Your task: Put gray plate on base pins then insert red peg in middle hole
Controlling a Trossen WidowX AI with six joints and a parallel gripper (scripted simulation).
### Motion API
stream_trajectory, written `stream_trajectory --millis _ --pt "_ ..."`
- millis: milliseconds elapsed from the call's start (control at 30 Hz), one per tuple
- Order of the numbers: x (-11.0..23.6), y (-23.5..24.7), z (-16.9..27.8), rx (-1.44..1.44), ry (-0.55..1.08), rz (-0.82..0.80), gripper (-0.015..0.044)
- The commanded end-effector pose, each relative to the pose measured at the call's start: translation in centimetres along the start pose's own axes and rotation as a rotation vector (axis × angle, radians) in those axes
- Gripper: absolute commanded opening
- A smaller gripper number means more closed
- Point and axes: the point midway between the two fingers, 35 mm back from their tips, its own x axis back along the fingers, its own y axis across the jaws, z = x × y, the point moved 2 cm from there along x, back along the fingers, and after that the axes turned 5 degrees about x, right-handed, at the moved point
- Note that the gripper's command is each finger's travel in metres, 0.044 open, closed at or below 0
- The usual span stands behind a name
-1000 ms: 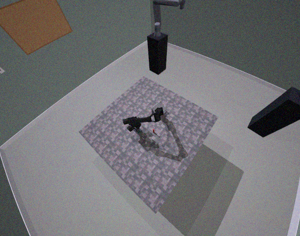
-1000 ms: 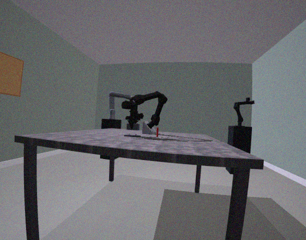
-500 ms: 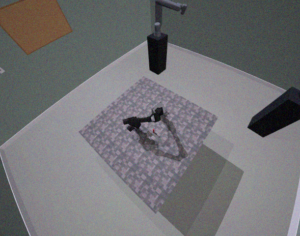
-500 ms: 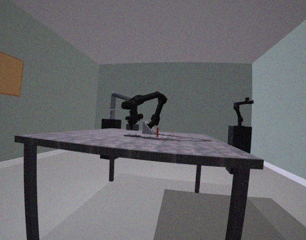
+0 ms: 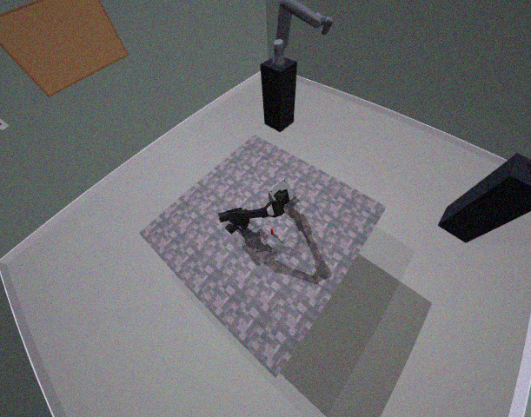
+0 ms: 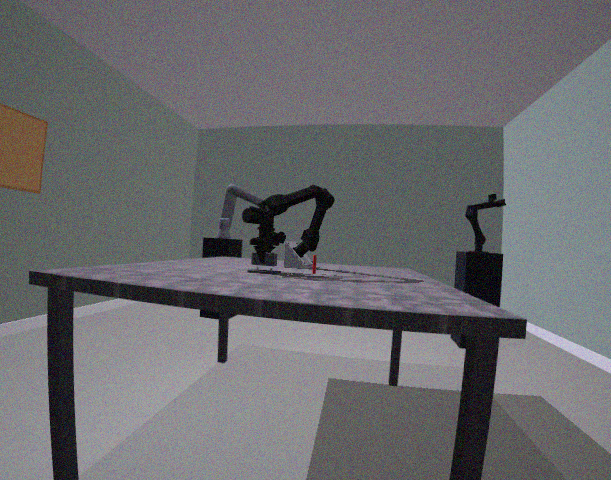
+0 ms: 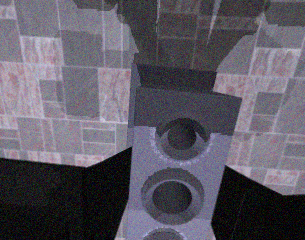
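The gray plate (image 7: 182, 164) fills the lower middle of the wrist view, its round holes in a row toward the camera. My gripper (image 7: 167, 154) (image 5: 281, 195) (image 6: 298, 255) is shut on it, with a black finger on each side, low over the table in the exterior view. A dark, block-like shape shows just beyond the plate's far end in the wrist view; I cannot tell whether it is the base or shadow. The base's two pins cannot be made out. The red peg (image 5: 271, 231) (image 6: 314, 264) stands upright on the table, apart from the gripper.
The arm's mount (image 6: 264, 258) stands on the stone-patterned table (image 5: 256, 309) (image 6: 165, 281), left of the peg. A pale angular shape (image 6: 291, 256) shows beside the gripper. Arm shadows lie across the table. Two other arms stand on black pedestals (image 5: 279, 96) (image 6: 478, 273) beyond the table.
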Motion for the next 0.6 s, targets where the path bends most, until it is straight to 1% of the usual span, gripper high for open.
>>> stream_trajectory --millis 0,200,467,567 --pt "-0.79 0.13 -0.05 -0.006 -0.005 -0.001 0.0000" --pt "-1.65 0.14 -0.08 -0.006 -0.005 -0.001 0.0000" --pt "-1.24 0.03 -0.07 -0.001 -0.002 -0.001 0.0000" --pt "-1.24 0.03 -0.07 -0.001 -0.002 -0.001 0.0079"
